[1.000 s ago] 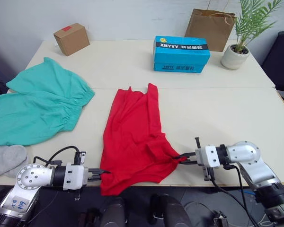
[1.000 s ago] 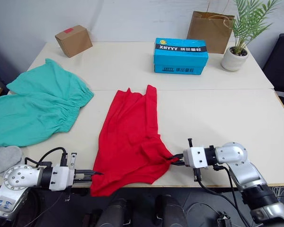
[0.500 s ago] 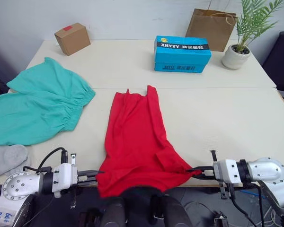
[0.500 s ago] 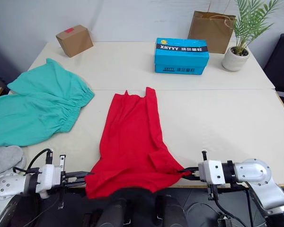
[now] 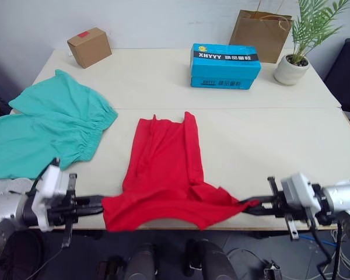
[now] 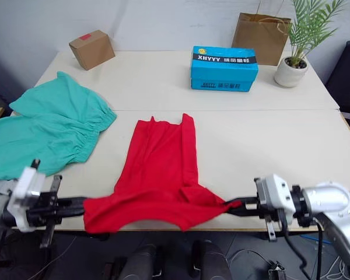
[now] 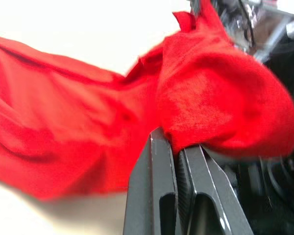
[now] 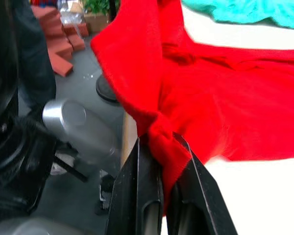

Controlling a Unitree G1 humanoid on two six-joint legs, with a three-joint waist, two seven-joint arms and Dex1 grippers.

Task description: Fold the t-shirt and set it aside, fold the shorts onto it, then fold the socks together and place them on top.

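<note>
The red t-shirt (image 5: pixel 163 175) lies on the cream counter (image 5: pixel 268 146) with its shoulder end drawn out wide along the near edge, strung between the 2 pincers. The left pincer (image 5: pixel 99 204) is clamped on the shoulder end's left corner, which hangs just past the counter's edge; the left wrist view shows its 2 black fingers (image 7: pixel 159 196) pressed tight together with a bulge of red knit cloth bunched over their tips. The right pincer (image 5: pixel 251 205) is closed on the opposite corner, pulled to a thin point; in the right wrist view red cloth is pinched into a knot between its fingers (image 8: pixel 142 186). From the stretched shoulder end the shirt narrows toward the counter's middle, ending in 2 small peaks, with long soft creases running its length and a rumpled fold near the right corner. The fabric is plain, matte and limp.

The teal-green shorts (image 5: pixel 46 131) lie spread flat on the counter's left side, well apart from the shirt, their gathered waistband facing it. Just behind the left arm a light grey bit shows at the counter's near left edge; I cannot tell whether it is the socks.

At the far side stand a small brown cardboard box (image 5: pixel 88 47), a blue carton with printed lettering (image 5: pixel 224 58), a brown paper bag (image 5: pixel 262 35) and a potted plant in a white pot (image 5: pixel 291 69).
</note>
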